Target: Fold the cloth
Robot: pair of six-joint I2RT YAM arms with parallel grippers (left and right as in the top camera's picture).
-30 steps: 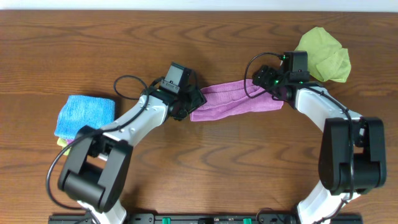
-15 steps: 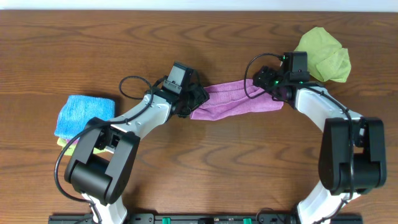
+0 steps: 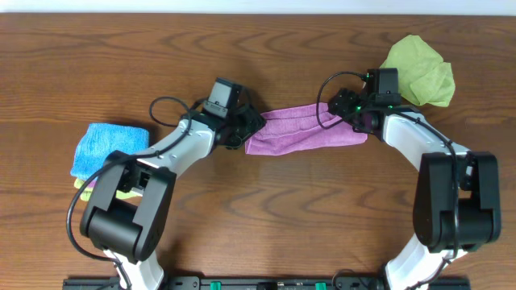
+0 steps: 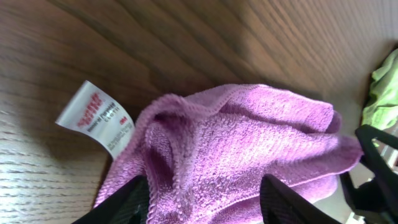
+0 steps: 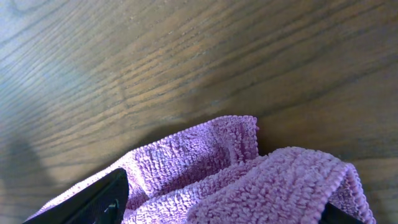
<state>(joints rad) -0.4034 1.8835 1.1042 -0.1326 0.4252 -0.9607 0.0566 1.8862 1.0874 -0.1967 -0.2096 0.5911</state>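
The purple cloth (image 3: pixel 302 129) lies on the wooden table as a long bunched strip between my two arms. My left gripper (image 3: pixel 248 129) stands over its left end. In the left wrist view the gripper (image 4: pixel 205 199) is open, with a raised fold of cloth (image 4: pixel 236 143) filling the gap between the black fingers (image 4: pixel 124 202). A white care tag (image 4: pixel 96 118) sticks out at the cloth's edge. My right gripper (image 3: pixel 337 113) sits at the right end. Seen from the right wrist, that gripper (image 5: pixel 217 205) is open wide, and doubled cloth (image 5: pixel 249 180) lies between its fingers (image 5: pixel 93 202).
A crumpled lime-green cloth (image 3: pixel 419 68) lies just behind the right gripper, and it shows at the edge of the left wrist view (image 4: pixel 382 93). A folded blue cloth (image 3: pixel 109 149) sits at the left on the table, near the left arm's base.
The left gripper has shifted slightly away from me at the cloth's left end, and its jaws have narrowed a little. The right arm and the cloth have barely moved.
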